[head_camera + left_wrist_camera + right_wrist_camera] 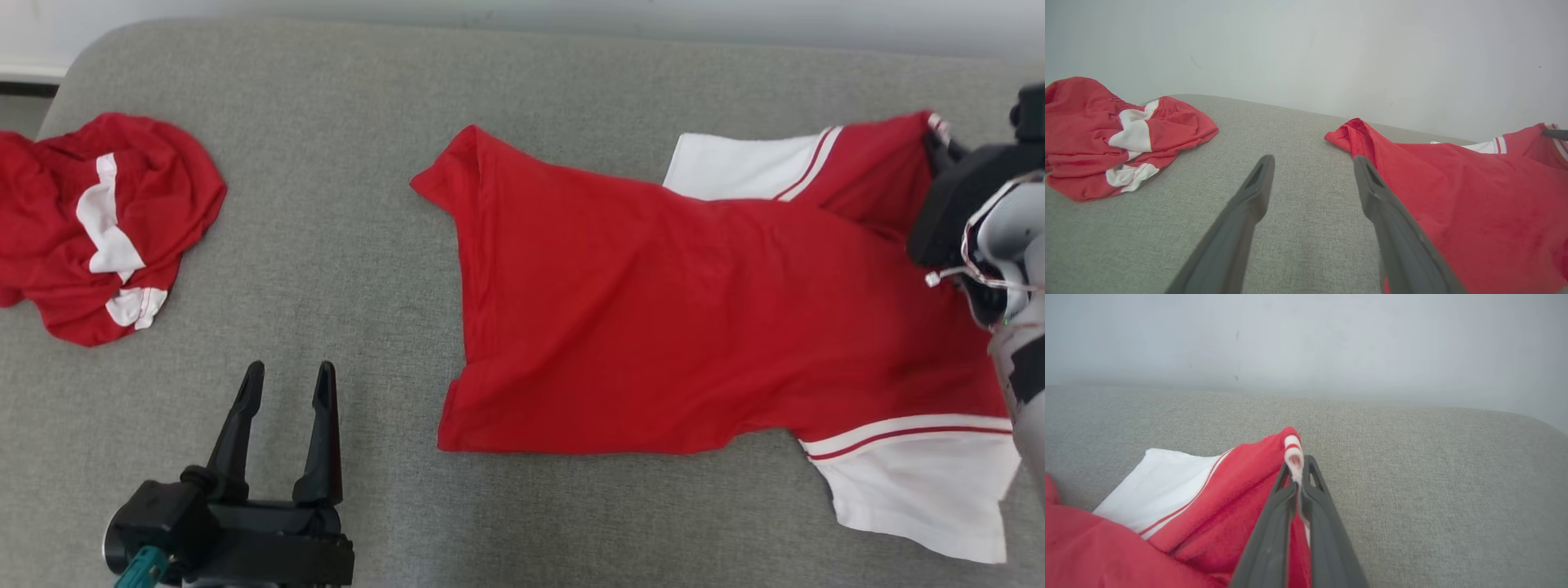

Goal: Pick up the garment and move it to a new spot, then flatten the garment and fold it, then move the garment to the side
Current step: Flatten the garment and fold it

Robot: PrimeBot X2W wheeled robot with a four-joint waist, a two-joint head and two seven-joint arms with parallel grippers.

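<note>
The garment [678,318] is a red shirt with white sleeves, spread across the grey cushioned surface [343,188] from the centre to the right. My right gripper [1297,467] is shut on the garment's striped collar edge [1292,451] at its far right corner, and it shows in the head view [939,147] too. My left gripper [287,380] stands open at the lower left, apart from the shirt's left hem, with nothing between its fingers [1257,183]. The garment [1474,196] lies just right of those fingers in the left wrist view.
A second red and white garment [98,220] lies crumpled at the far left edge; the left wrist view shows this crumpled garment [1122,134] too. A pale wall [1306,49] stands behind the surface. Bare grey fabric [343,269] separates the two garments.
</note>
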